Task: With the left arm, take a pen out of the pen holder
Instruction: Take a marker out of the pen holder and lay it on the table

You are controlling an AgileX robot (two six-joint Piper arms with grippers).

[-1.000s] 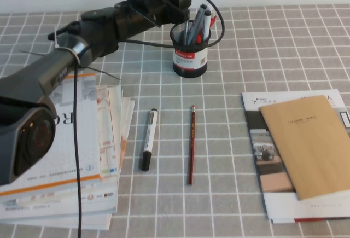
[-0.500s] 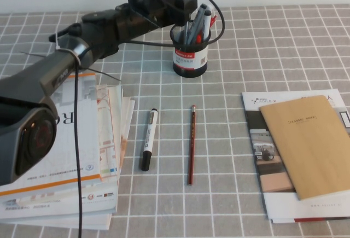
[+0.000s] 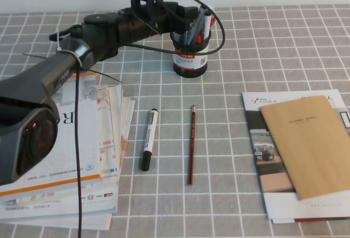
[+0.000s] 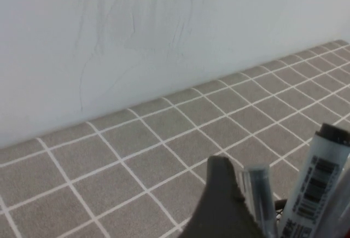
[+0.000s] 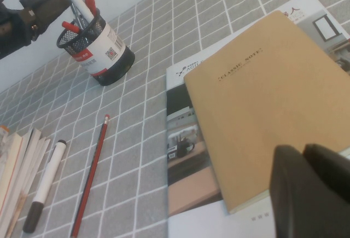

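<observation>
A red pencil (image 3: 192,145) lies on the tiles. Just left of it is a black marker (image 3: 149,139), farther left a book stack (image 3: 101,156). Well right of it, a brown notebook (image 3: 311,145) rests on a brochure (image 3: 267,164).

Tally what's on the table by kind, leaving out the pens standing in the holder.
Holder: 1
Marker: 1
Pencil: 1
Notebook: 1
Brochure: 1
Book stack: 1
Total: 6
Left gripper is at the pens; right gripper is shut, near the notebook.
</observation>
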